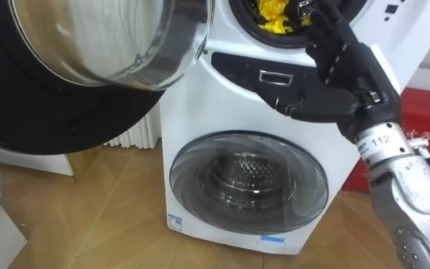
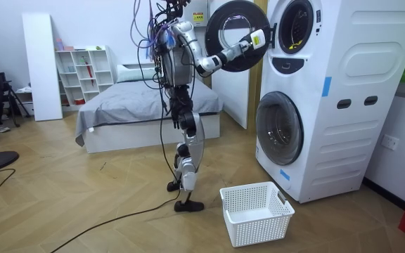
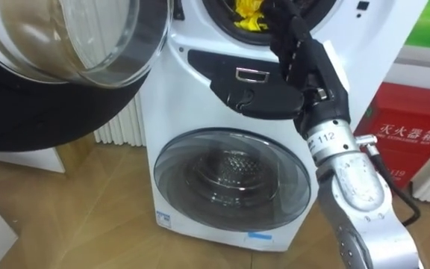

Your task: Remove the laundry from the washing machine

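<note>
A bright yellow cloth (image 1: 273,16) lies in the mouth of the upper drum of the white stacked washing machine (image 2: 329,105). Its round door (image 1: 88,45) stands swung open to my left. My right hand (image 1: 334,67) is raised at the drum's lower rim. Its dark fingers are straight and point up into the opening beside the cloth, and the thumb sticks out to the left over the control panel. I cannot tell whether the fingertips touch the cloth. In the room view I stand upright facing the machine with the right hand (image 2: 256,39) stretched toward it.
The lower drum's glass door (image 1: 248,183) is closed. A white laundry basket (image 2: 255,211) sits on the wooden floor in front of the machine, by my feet. A red box (image 3: 402,142) stands to the right, a white radiator (image 1: 136,134) to the left, and a bed (image 2: 139,105) behind me.
</note>
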You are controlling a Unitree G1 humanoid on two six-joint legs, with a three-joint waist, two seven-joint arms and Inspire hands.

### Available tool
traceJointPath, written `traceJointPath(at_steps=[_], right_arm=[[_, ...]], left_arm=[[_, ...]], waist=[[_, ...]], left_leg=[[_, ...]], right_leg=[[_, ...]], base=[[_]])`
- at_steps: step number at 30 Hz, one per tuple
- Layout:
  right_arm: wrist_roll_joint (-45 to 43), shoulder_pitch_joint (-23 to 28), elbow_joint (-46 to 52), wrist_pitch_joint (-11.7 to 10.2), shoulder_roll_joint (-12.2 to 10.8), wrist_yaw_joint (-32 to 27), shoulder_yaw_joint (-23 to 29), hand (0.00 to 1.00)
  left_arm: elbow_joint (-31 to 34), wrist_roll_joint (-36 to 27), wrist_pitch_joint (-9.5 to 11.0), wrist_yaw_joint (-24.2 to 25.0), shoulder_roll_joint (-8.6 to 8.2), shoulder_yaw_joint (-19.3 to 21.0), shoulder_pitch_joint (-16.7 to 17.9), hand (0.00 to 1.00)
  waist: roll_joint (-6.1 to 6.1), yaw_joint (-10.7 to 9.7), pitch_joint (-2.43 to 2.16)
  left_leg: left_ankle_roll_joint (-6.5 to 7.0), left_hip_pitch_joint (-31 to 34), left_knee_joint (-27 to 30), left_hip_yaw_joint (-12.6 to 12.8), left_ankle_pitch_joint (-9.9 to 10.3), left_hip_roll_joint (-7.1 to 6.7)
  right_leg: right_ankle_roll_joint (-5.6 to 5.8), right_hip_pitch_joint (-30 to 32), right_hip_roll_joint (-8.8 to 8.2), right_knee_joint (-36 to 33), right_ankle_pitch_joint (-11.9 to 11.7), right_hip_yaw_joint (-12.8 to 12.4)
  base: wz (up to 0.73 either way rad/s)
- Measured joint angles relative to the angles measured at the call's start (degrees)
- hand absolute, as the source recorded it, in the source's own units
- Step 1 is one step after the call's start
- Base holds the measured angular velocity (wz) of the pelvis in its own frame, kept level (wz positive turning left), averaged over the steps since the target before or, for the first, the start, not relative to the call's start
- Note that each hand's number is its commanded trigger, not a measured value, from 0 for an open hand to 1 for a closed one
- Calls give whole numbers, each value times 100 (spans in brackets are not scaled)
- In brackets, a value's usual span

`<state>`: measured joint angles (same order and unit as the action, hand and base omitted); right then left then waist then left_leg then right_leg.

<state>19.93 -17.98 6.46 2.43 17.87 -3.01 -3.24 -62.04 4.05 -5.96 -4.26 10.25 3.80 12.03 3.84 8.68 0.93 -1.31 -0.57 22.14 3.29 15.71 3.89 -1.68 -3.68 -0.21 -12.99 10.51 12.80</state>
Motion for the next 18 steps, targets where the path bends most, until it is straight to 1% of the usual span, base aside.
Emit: traceJointPath(at_steps=[1, 2, 3, 4, 5, 6, 7, 8, 9, 10, 11, 12, 13, 14, 15, 16, 17, 18], right_arm=[[-12, 1, -171, -2, -22, -8, -3, 0], [-10, 1, -298, -3, -43, -17, -8, 0], [2, 2, -351, -3, -51, -16, -11, 0], [8, 4, -367, -3, -75, -40, -12, 0], [9, -6, -367, -9, -81, -50, -11, 0], [20, -17, -368, -12, -74, -65, -9, 0], [44, -14, -421, -44, -68, -104, -6, 0], [101, -17, -424, -39, -71, -151, 13, 0], [106, -27, -424, -39, -66, -156, 25, 0], [210, -61, -430, -33, -23, -140, 34, 0], [271, -129, -428, -12, -15, -101, 19, 0], [273, -147, -417, -9, -13, -98, 13, 0], [305, -146, -379, -8, -12, -116, 25, 0], [286, -151, -345, -3, 0, -145, 25, 0], [258, -155, -329, -3, 8, -154, 26, 0], [242, -154, -327, -1, 13, -157, 25, 0], [243, -158, -324, -1, 24, -184, 25, 0], [241, -160, -320, -3, 39, -199, 31, 0]], left_arm=[[-50, -1, -3, 0, 0, 35, 43, 0], [-92, -7, -4, 0, 11, 44, 74, 0], [-91, -5, -14, 0, 8, 45, 76, 0], [-56, 2, -17, 0, -10, 47, 101, 0], [-68, 11, -35, 0, -39, 49, 139, 0], [-79, 12, -44, 1, -45, 45, 144, 0], [-92, 1, -70, 1, -36, 47, 146, 0], [-78, -2, -81, 1, -33, 45, 145, 0], [-73, 3, -82, 1, -41, 48, 150, 0], [-71, -3, -85, 2, -43, 59, 161, 0], [-73, 0, -85, 1, -23, 88, 198, 0], [-74, 0, -86, 1, -6, 105, 214, 0], [-72, -4, -84, 1, 34, 144, 224, 0], [-44, -6, -60, 1, 67, 160, 208, 0], [-27, -7, -37, 1, 71, 162, 191, 0], [-23, -4, -4, 1, 59, 164, 149, 0], [-31, -11, 17, 1, 55, 163, 73, 0], [-51, -19, 26, 1, 54, 162, 38, 0]], waist=[[-10, 64, 6], [1, 81, 12], [0, 94, 12], [13, 103, 20], [6, 117, 13], [12, 115, 15], [64, 77, 12], [126, 43, 1], [160, 42, -22], [155, 126, -47], [136, 187, -51], [131, 182, -57], [156, 115, -103], [247, 39, -138], [284, 8, -154], [302, -13, -158], [292, -37, -145], [257, -58, -120]], left_leg=[[-22, 118, 379, -5, 87, 60], [-46, 241, 704, -4, 127, 114], [-61, 296, 859, -3, 136, 157], [-61, 367, 1032, -2, 135, 162], [-73, 497, 1220, -11, 124, 189], [-94, 573, 1352, -28, 110, 183], [-132, 790, 1395, -115, 136, 121], [-171, 1062, 1051, -118, 111, 6], [-181, 1188, 807, -113, 67, -51], [-170, 1348, 216, -83, -190, -77], [-132, 1442, -118, -61, -679, -78], [-122, 1443, -262, -49, -898, -79], [-34, 1439, -430, -10, -1242, -136], [122, 1379, -496, 4, -1340, -278], [186, 1368, -435, 64, -1358, -321], [272, 1347, -249, 160, -1206, -404], [342, 1302, -76, 217, -1014, -496], [376, 1272, 7, 220, -918, -536]], right_leg=[[-38, -13, 17, -129, 86, -2], [-66, -18, 4, -226, 193, -7], [-84, -16, 10, -263, 228, -1], [-126, -12, 17, -297, 296, -9], [-151, -5, 37, -351, 367, -14], [-211, -2, 34, -397, 429, -43], [-232, -2, 37, -418, 501, -197], [-186, -12, 20, -402, 570, -350], [-180, -26, 12, -392, 579, -419], [-164, -54, -14, -360, 590, -515], [-124, -121, -57, -357, 635, -566], [-129, -150, -83, -356, 652, -575], [-31, -190, -152, -368, 731, -561], [66, -192, -279, -375, 784, -512], [107, -205, -350, -372, 807, -487], [174, -273, -482, -371, 840, -478], [257, -382, -598, -439, 876, -489], [300, -396, -650, -574, 900, -486]], base=[[-7], [0], [5], [12], [15], [37], [52], [51], [25], [-13], [-20], [-7], [15], [18], [4], [-9], [-11], [0]])
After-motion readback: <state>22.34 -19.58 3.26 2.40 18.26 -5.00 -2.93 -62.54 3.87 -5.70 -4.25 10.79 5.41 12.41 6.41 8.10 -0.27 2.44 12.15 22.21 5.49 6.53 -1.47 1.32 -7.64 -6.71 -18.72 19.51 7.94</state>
